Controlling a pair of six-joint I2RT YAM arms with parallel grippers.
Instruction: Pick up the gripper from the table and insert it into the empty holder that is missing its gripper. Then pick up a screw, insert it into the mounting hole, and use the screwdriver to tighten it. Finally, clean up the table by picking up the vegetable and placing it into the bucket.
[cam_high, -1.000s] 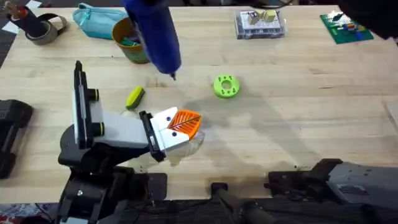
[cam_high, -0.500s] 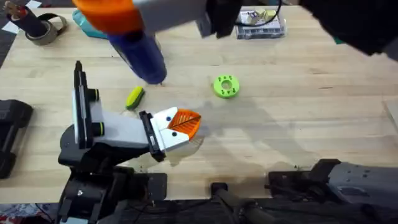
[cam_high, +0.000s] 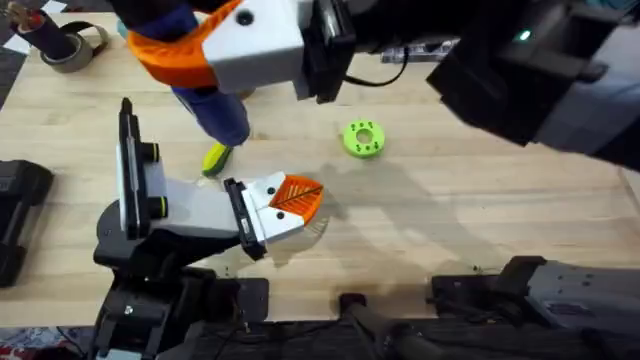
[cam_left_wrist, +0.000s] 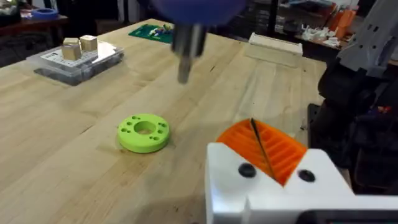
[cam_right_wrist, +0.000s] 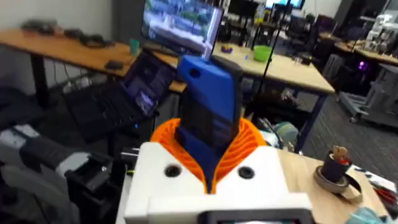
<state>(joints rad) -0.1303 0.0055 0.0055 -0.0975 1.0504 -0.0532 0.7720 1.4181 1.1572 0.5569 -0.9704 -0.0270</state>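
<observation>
Screwdriver (cam_high: 215, 105): bright blue, held above the counter at the far left, tilted with its working end pointing down toward the near side; in the left wrist view its thin metal tip (cam_left_wrist: 185, 65) hangs in the air above the wood, nearer than the green disc.
Right hand (cam_high: 185, 45): reaches across from the right side, raised close under the overhead camera; its orange ribbed pads are clamped on the blue body — the right wrist view shows the screwdriver (cam_right_wrist: 208, 121) standing between them.
Vegetable (cam_high: 214, 158): yellow and green, lying on the counter just below the screwdriver's lower end, partly hidden by it.
Left hand (cam_high: 300, 200): low over the counter near the middle, pointing right — its orange pads lie pressed together, closed on nothing.
Green disc (cam_high: 363, 139): round, with holes, flat on the counter to the right of the vegetable, well apart from it; in the left wrist view it sits just ahead of the left hand.
Counter (cam_high: 470, 200): light wood.
Tape roll (cam_high: 70, 45): far left corner.
Clear box (cam_left_wrist: 78, 59): on the far side, small blocks on it.
</observation>
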